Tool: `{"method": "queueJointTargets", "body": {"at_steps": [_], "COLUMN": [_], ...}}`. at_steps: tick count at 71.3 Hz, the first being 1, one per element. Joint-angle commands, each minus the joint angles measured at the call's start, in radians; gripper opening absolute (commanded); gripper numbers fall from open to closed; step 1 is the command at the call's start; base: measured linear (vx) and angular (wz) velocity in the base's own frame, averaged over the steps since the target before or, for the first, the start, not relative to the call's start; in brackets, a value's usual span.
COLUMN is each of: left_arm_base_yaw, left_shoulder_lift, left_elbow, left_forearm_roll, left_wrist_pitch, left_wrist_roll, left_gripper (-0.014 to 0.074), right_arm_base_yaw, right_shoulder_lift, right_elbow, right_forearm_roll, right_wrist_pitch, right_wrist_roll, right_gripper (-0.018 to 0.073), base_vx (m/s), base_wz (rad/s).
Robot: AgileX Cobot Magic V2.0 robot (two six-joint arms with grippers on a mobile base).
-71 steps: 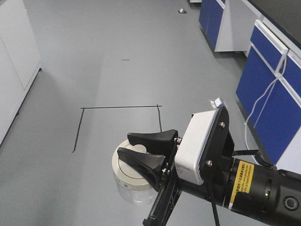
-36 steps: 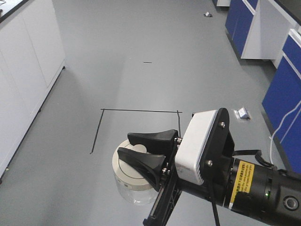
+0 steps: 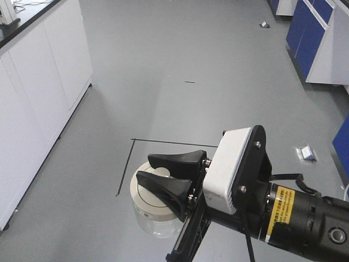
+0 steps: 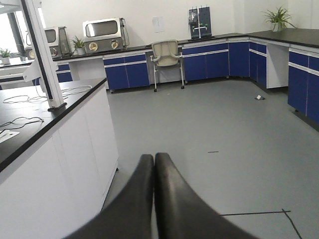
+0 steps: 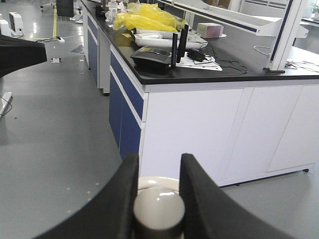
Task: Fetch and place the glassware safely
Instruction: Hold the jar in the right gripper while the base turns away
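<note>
Firmly, right pincer (image 3: 144,168) gripping squat glass jar (image 3: 144,203) by cream knob (image 5: 158,208), left pincer (image 4: 153,159) clenched.

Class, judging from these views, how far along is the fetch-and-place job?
Done: fetching; the right gripper is shut on the lid knob of the glass jar. In hand: the jar hangs above the floor; the left gripper is shut and empty. Left: placing it, since no resting surface shows beneath it.
</note>
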Motion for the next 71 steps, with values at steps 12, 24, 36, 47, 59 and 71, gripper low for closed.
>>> {"method": "queueJointTargets", "body": {"at_steps": [12,24,36,47,59,71], "left_arm_base_yaw": [-0.002,-0.002,-0.002,-0.002,-0.002,-0.002], "left_shoulder_lift": [0.009,0.009,0.009,0.009,0.009,0.009], "left_elbow": [-0.024,-0.024,-0.024,-0.024,-0.024,-0.024], "left_forearm_roll": [-0.005,-0.005,-0.005,-0.005,-0.005,-0.005], "left_wrist_pitch": [-0.068,-0.068,-0.067,-0.067,-0.067,-0.067], "left_wrist_roll": [-0.007,-0.007,-0.007,-0.007,-0.007,-0.007], "left_gripper": [-0.0007,-0.0007,-0.0007,-0.0007,-0.0007,-0.0007], "right_arm_base_yaw": [0.0,0.0,0.0,0.0,0.0,0.0], "right_shoulder_lift": [-0.024,-0.024,-0.024,-0.024,-0.024,-0.024], "right_elbow": [-0.032,-0.032,-0.032,-0.032,-0.032,-0.032], "right_forearm_roll": [0.022,0.022,0.022,0.022,0.019,0.019], "right_wrist_pitch": [-0.085,-0.086,-0.086,-0.086,-0.086,-0.086], "right_wrist_roll": [-0.003,-0.003,-0.003,-0.003,-0.003,-0.003], "right_gripper": [0.0,0.0,0.0,0.0,0.0,0.0], "base_vx": [0.3,0.3,0.31,0.35,0.39,0.43], "base_wz": [0.08,0.06,-0.02,-0.07,-0.07,-0.04]}}
